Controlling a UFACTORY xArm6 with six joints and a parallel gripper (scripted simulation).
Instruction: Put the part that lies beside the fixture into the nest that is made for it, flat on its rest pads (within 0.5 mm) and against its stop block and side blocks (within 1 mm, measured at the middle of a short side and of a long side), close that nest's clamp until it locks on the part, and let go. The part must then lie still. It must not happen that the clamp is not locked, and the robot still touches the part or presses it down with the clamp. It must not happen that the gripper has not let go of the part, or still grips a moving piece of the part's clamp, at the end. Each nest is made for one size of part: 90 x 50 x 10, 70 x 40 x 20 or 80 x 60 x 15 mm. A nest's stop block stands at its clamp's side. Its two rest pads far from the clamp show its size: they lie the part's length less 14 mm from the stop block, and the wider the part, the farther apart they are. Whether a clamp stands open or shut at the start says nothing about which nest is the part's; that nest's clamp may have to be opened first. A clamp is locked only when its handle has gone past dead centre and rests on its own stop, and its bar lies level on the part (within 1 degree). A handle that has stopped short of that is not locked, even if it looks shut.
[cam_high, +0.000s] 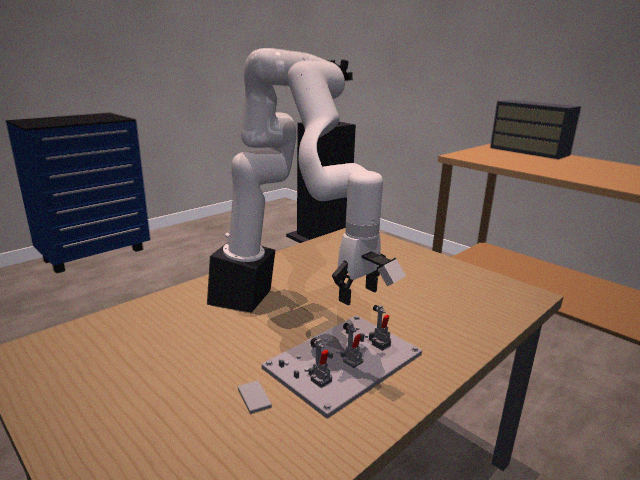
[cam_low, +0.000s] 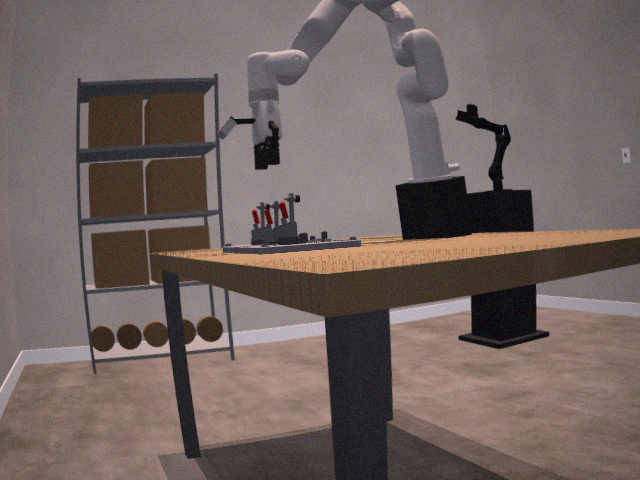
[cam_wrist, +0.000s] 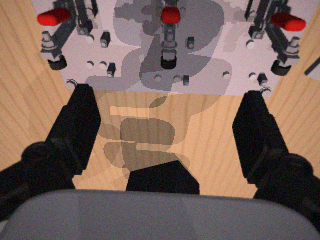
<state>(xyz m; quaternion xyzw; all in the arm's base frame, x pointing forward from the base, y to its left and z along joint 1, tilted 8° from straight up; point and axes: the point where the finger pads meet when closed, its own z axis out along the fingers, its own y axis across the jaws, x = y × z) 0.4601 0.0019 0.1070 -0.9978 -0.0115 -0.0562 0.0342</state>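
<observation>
The part, a thin grey plate (cam_high: 254, 396) (cam_wrist: 315, 72), lies flat on the table beside the fixture plate (cam_high: 305, 390) (cam_low: 248, 249) (cam_wrist: 125, 75). Three clamps stand on the fixture: the near one (cam_high: 321, 375), the middle one (cam_high: 353, 356) and the far one (cam_high: 381, 338). All three have raised bars, so they stand open. In the wrist view their red handles show at left (cam_wrist: 54, 16), middle (cam_wrist: 170, 15) and right (cam_wrist: 288, 21). No part lies in any nest. My gripper (cam_high: 358, 290) (cam_low: 267, 161) (cam_wrist: 166, 105) is wide open and empty, above and robot-side of the fixture.
Small dark side blocks (cam_high: 281, 363) (cam_wrist: 111, 69) and round pads (cam_wrist: 226, 75) stand up from the fixture plate. The raised clamp bars are the tallest things under the gripper. The black robot base (cam_high: 240, 279) stands on the table (cam_high: 129, 372) behind the fixture.
</observation>
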